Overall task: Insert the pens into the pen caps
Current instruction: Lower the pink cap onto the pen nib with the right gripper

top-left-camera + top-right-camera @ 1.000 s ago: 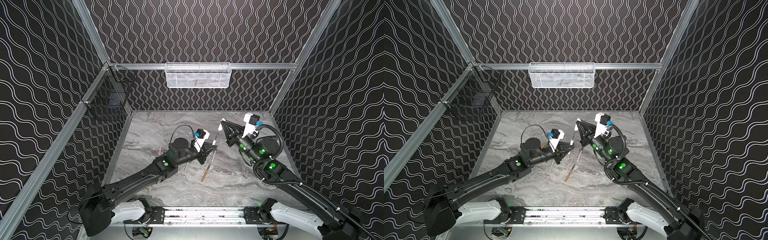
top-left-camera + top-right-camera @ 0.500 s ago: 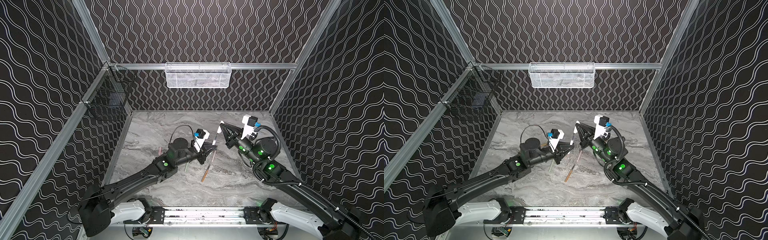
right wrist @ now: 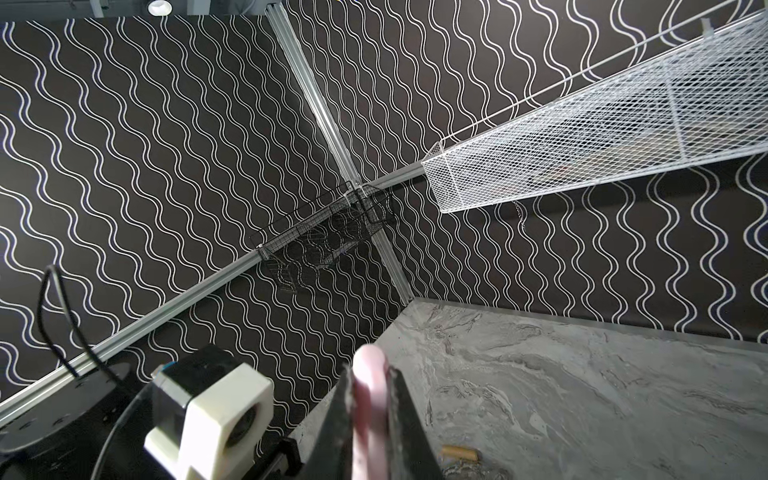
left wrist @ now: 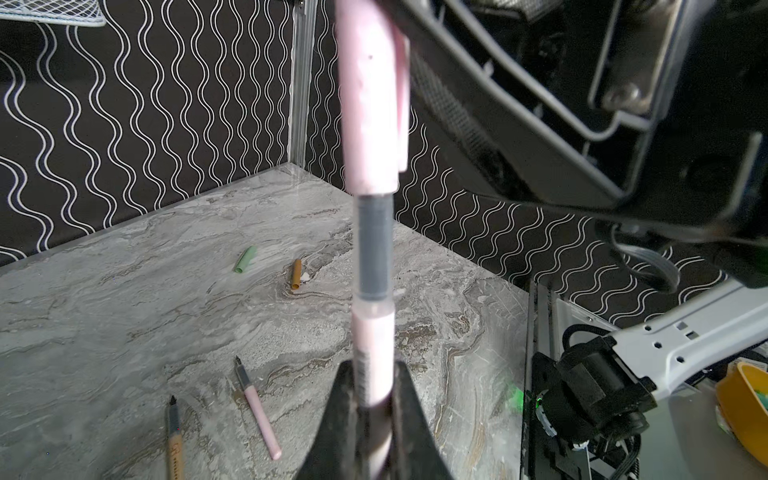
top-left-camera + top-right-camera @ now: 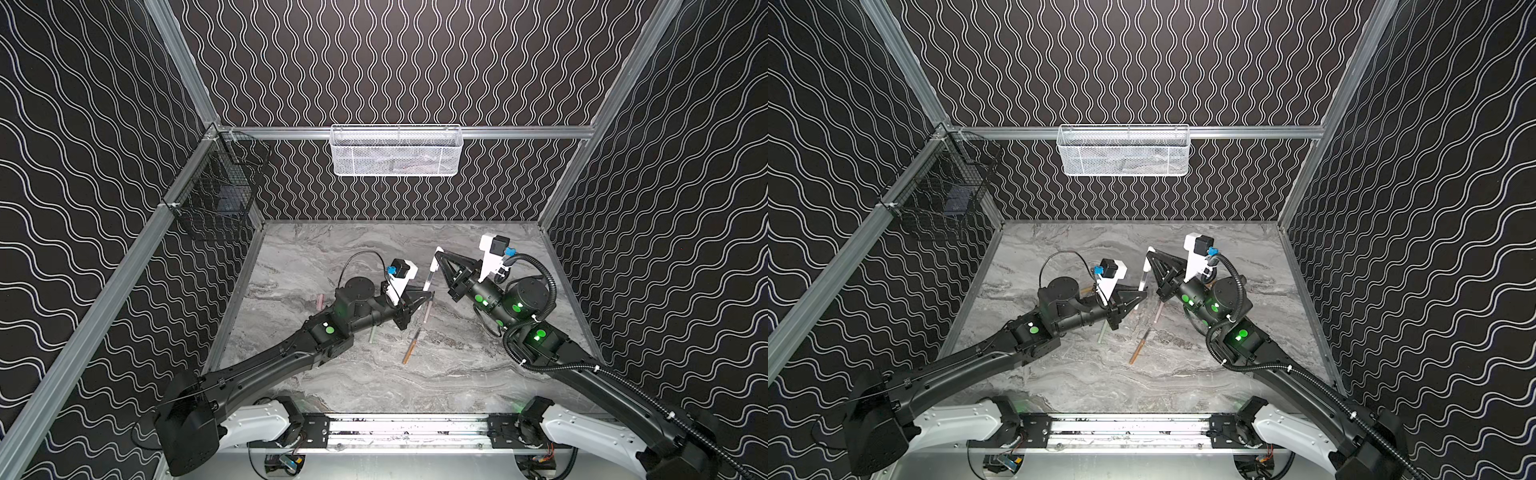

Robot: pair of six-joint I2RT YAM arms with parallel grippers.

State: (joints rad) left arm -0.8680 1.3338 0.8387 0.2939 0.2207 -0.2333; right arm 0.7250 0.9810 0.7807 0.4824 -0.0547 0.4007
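- My left gripper (image 4: 370, 374) is clamped on the pale barrel of a pink pen (image 4: 372, 345), which sticks out beyond the fingertips
- My right gripper (image 3: 370, 386) is clamped on a pink cap (image 4: 365, 104), lined up end to end with that pen
- The pen's tip is inside the cap's mouth, and the grey grip section (image 4: 372, 245) shows bare between cap and barrel, so the cap is not fully on
- In both top views the grippers meet above the middle of the marble table (image 5: 332, 249)
- On the table beneath lie a second pink pen (image 5: 427, 312), a tan-orange pen (image 5: 411, 351) nearer to me, and a green pen (image 5: 372, 334) partly hidden by my left arm
- A loose pink cap (image 5: 320, 301) lies to the left
- A green cap (image 4: 245, 259) and a tan-orange cap (image 4: 296, 273) lie near each other toward the far right, not touching
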